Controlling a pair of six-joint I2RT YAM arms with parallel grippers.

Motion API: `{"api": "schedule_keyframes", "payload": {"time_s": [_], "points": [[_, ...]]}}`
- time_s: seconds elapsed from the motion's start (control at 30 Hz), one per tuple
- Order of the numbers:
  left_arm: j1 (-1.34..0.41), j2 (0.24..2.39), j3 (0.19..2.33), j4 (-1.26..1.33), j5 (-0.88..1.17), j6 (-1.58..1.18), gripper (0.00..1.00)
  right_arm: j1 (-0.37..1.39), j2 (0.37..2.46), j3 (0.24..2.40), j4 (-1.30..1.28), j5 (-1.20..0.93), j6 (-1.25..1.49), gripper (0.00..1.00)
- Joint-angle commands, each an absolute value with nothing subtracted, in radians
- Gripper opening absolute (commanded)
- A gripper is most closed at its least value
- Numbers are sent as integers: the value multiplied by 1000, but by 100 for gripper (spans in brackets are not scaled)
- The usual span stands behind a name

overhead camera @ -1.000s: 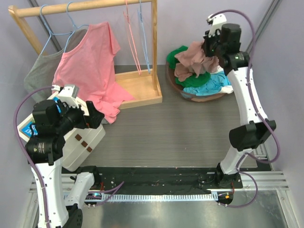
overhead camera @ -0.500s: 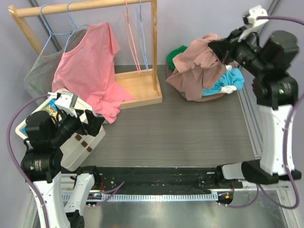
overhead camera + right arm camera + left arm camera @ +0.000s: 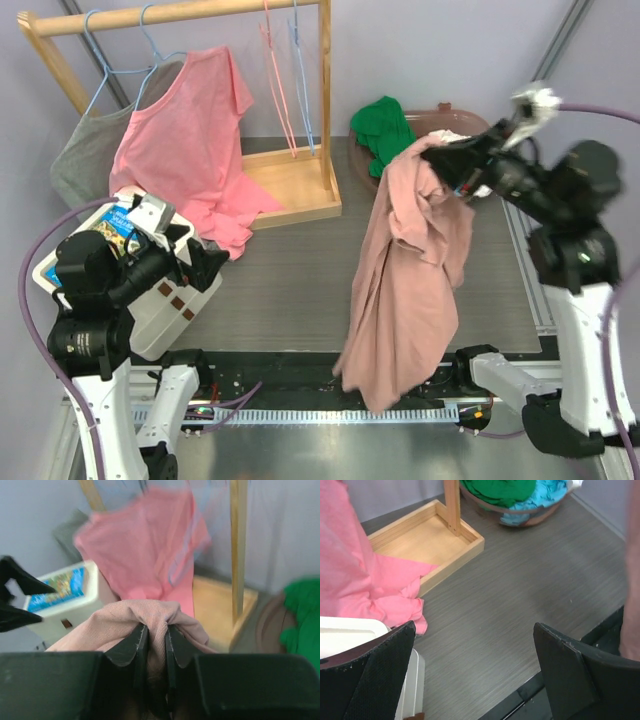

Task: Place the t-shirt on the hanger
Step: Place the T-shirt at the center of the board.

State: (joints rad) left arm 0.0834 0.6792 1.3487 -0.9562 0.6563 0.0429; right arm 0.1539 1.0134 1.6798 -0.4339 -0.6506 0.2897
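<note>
The dusty mauve-pink t-shirt (image 3: 405, 290) hangs full length above the table, bunched at its top in my right gripper (image 3: 432, 152). The right wrist view shows the right gripper (image 3: 156, 630) shut on a fold of the t-shirt (image 3: 100, 627). No print shows on the cloth. The thin salmon-pink hanger (image 3: 278, 90) hangs from the wooden rail at the back, well left of the shirt. My left gripper (image 3: 205, 262) is at the left, over a white box, and its jaws stand wide apart. In the left wrist view the left gripper (image 3: 474, 627) holds nothing.
A wooden rack (image 3: 325, 100) with a tray base (image 3: 295, 185) carries a coral-pink shirt (image 3: 185, 140), a grey shirt (image 3: 85, 155) and light blue hangers (image 3: 100, 70). A brown basket (image 3: 455, 112) at the back right holds a green garment (image 3: 385, 130). The white box (image 3: 175, 300) sits near left.
My right arm has pulled the t-shirt up out of the basket and swung it forward, so the shirt now hangs unfurled. The left arm has barely shifted.
</note>
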Motion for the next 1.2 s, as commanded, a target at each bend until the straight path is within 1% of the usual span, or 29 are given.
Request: {"api": "schedule_keyframes", "payload": {"time_s": [0.0, 0.03, 0.07, 0.1, 0.13, 0.2, 0.33, 0.4, 0.43, 0.5, 0.53, 0.57, 0.6, 0.63, 0.67, 0.7, 0.73, 0.8, 0.83, 0.9, 0.93, 0.97, 1.0, 1.03, 1.07, 1.13, 1.17], "points": [[86, 730, 1328, -1066, 782, 250, 100, 152, 1127, 1345, -552, -522, 276, 31], [87, 738, 1322, -1136, 790, 344, 100, 146, 1140, 1303, -569, -471, 180, 61], [87, 756, 1318, -1170, 792, 385, 100, 140, 1167, 1266, -610, -465, 132, 73], [86, 762, 1307, -1234, 795, 437, 100, 115, 1178, 1209, -626, -457, 99, 82], [86, 770, 1299, -1265, 802, 486, 100, 100, 1187, 1188, -643, -472, 60, 93], [84, 778, 1281, -1302, 802, 598, 100, 65, 1215, 1160, -716, -483, -58, 96], [43, 805, 1241, -1328, 770, 699, 100, 41, 1232, 1109, -811, -485, -185, 97], [9, 840, 1238, -1331, 744, 713, 100, 40, 1236, 1082, -865, -473, -245, 95], [-64, 856, 1235, -1328, 732, 713, 100, 37, 1236, 1068, -882, -471, -262, 94], [-136, 886, 1220, -1300, 668, 680, 98, 35, 1235, 1023, -891, -459, -297, 91], [-220, 894, 1209, -1278, 637, 660, 98, 37, 1236, 1008, -885, -448, -304, 90], [-266, 897, 1180, -1244, 579, 628, 97, 32, 1241, 987, -864, -445, -307, 88], [-314, 900, 1166, -1157, 545, 555, 95, 32, 1247, 983, -855, -436, -311, 86], [-409, 910, 1149, -1117, 517, 520, 95, 29, 1265, 982, -844, -430, -311, 84], [-464, 920, 1144, -1083, 494, 491, 94, 28, 1273, 988, -832, -426, -313, 81], [-522, 934, 1134, -1001, 407, 454, 91, 26, 1287, 997, -828, -416, -311, 77], [-638, 975, 1135, -971, 372, 393, 90, 22, 1308, 1005, -828, -411, -305, 75], [-750, 1020, 1146, -873, 261, 335, 85, 14, 1333, 1031, -828, -404, -301, 73], [-823, 1075, 1152, -844, 249, 281, 85, 14, 1342, 1037, -822, -393, -299, 72], [-859, 1127, 1176, -767, 276, 217, 82, 12, 1362, 1042, -810, -348, -299, 72], [-874, 1150, 1181, -740, 279, 181, 81, 14, 1370, 1042, -801, -291, -308, 72], [-879, 1196, 1180, -706, 279, 105, 80, 12, 1377, 1034, -796, -269, -314, 72], [-891, 1216, 1169, -625, 269, 79, 78, -26, 1391, 1028, -793, -253, -318, 71], [-900, 1235, 1164, -576, 247, 27, 77, -38, 1397, 1022, -790, -232, -322, 71], [-911, 1279, 1160, -466, 201, 5, 77, -49, 1407, 1020, -790, -224, -325, 70], [-946, 1339, 1187, -388, 114, -43, 77, -74, 1434, 1019, -801, -206, -340, 69], [-960, 1408, 1212, -340, 83, -76, 77, -81, 1443, 1019, -804, -199, -359, 68]]}}
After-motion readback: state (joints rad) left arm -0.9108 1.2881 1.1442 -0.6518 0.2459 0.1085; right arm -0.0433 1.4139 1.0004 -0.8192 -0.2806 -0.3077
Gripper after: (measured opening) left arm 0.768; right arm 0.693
